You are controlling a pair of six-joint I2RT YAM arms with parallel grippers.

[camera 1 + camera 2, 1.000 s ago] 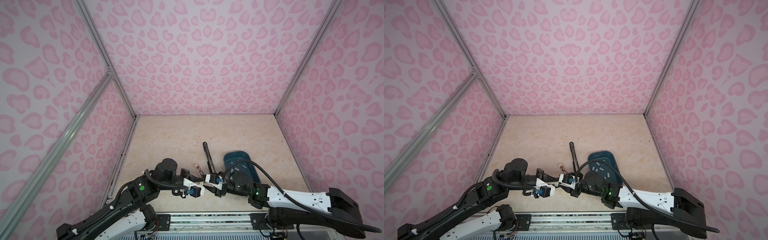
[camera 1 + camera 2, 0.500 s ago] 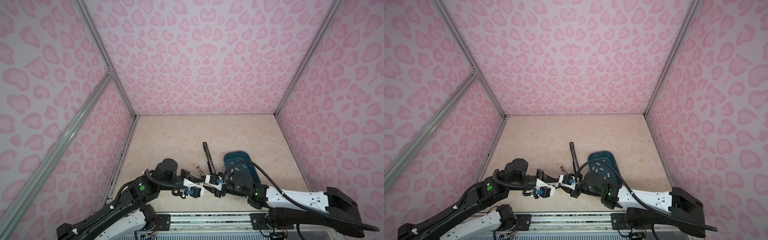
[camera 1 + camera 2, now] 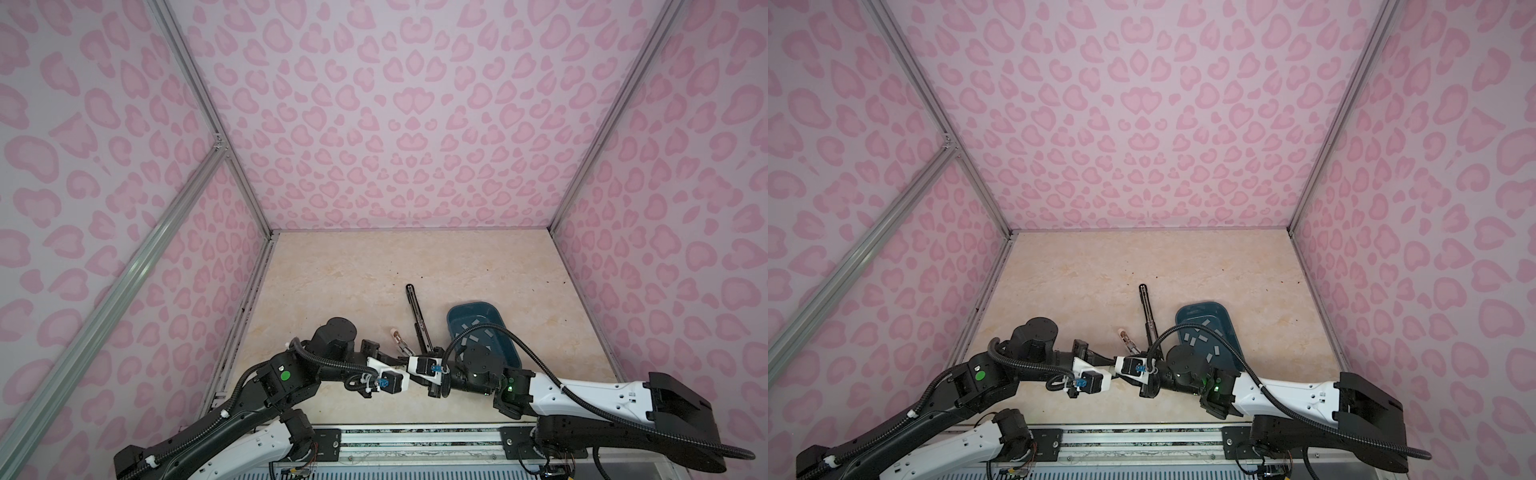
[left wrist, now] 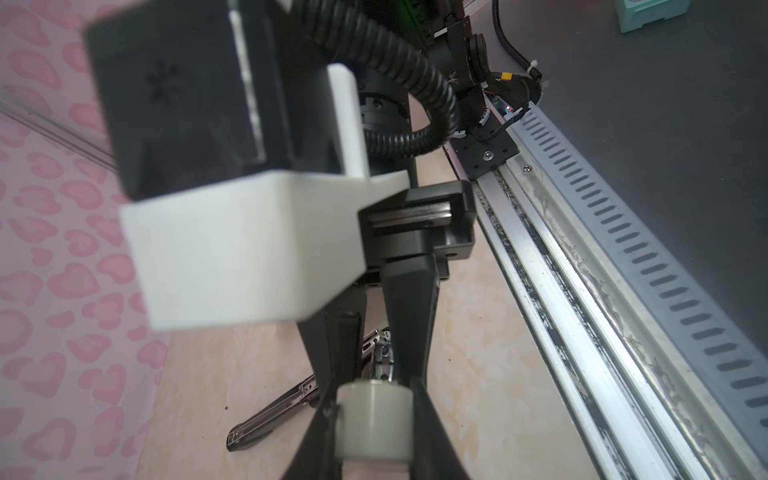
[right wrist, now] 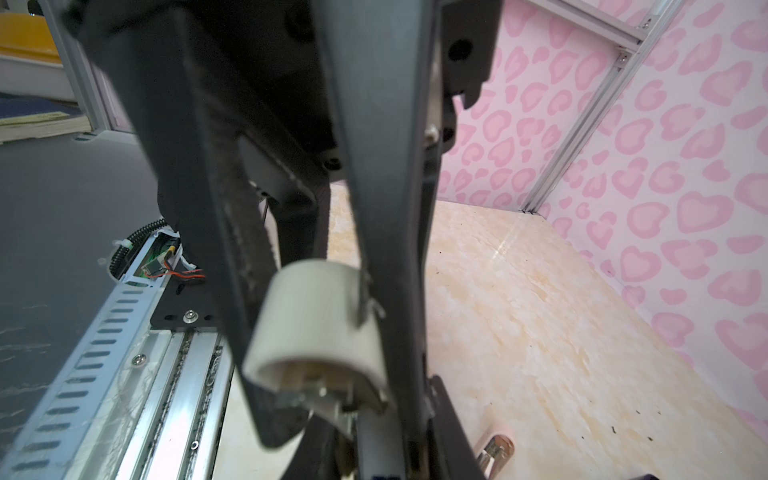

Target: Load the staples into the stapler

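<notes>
Meeting at the near middle of the surface [image 3: 374, 266], both arms work at one small pale stapler [image 5: 316, 324], likely so its channel can take a strip. The left gripper [image 4: 374, 399] is clamped on it, and the right gripper [image 5: 332, 419] holds a thin grey strip at it. A long black stapler [image 3: 417, 318] lies hinged open just beyond. No strip looks loaded yet; the other staples [image 3: 1204, 338] lie scattered as grey strips in the teal tray [image 3: 473, 304] at right.
</notes>
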